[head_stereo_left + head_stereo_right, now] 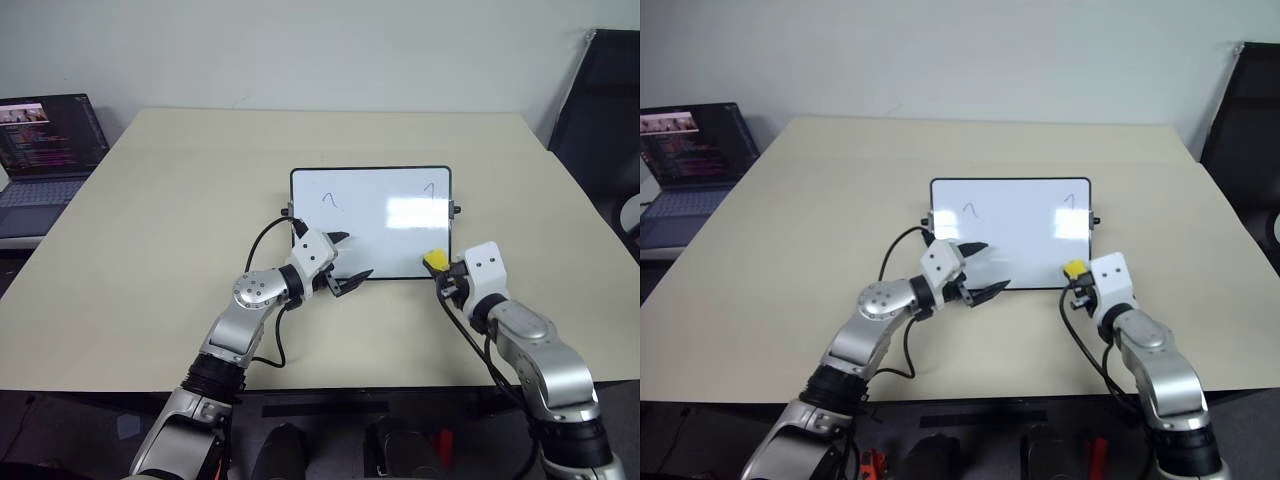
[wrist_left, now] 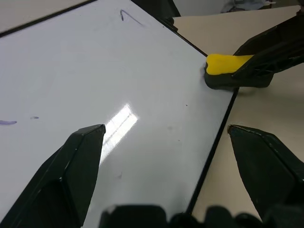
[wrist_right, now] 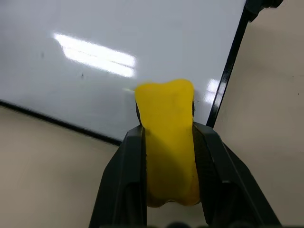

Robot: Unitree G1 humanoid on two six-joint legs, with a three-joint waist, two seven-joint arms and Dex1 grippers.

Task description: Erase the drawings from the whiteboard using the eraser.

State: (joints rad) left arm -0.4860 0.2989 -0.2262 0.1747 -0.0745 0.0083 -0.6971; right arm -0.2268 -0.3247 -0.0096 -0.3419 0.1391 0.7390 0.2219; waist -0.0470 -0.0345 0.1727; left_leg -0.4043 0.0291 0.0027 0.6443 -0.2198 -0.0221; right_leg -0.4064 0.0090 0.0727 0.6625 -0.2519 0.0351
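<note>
- The whiteboard [image 1: 371, 222] lay flat near the middle of the beige table [image 1: 180, 220], its long edges running across the robot's front.
- Two of the drawings [image 1: 331, 199] showed on it as thin dark hooks: one in the far left part, another [image 1: 431, 187] close to the far right corner (a bright glare patch sat just below the right-hand one, toward the right side).
- The right claw [image 1: 441, 276] was clenched on the eraser [image 3: 168, 137], the yellow block pinched between its two black fingers [image 3: 124, 180] with its front end sticking out past the tips.
- The eraser sat at the near right corner of the whiteboard; in the right wrist view its tip overlapped the white surface just inside the black frame (whether it pressed the surface I cannot tell).
- The right arm reached forward from the near right table edge, forearm angled inward, wrist tipped slightly downward toward the board.
- The left claw [image 1: 349, 262] was released, its fingers spread wide and holding nothing, over the board's near edge, left of its middle.
- The left arm bent at the elbow, forearm running forward and to the right, the claw roughly level and pointing across toward the eraser.
- A laptop [image 1: 45, 160] with a lit screen stood off the table's far left.
</note>
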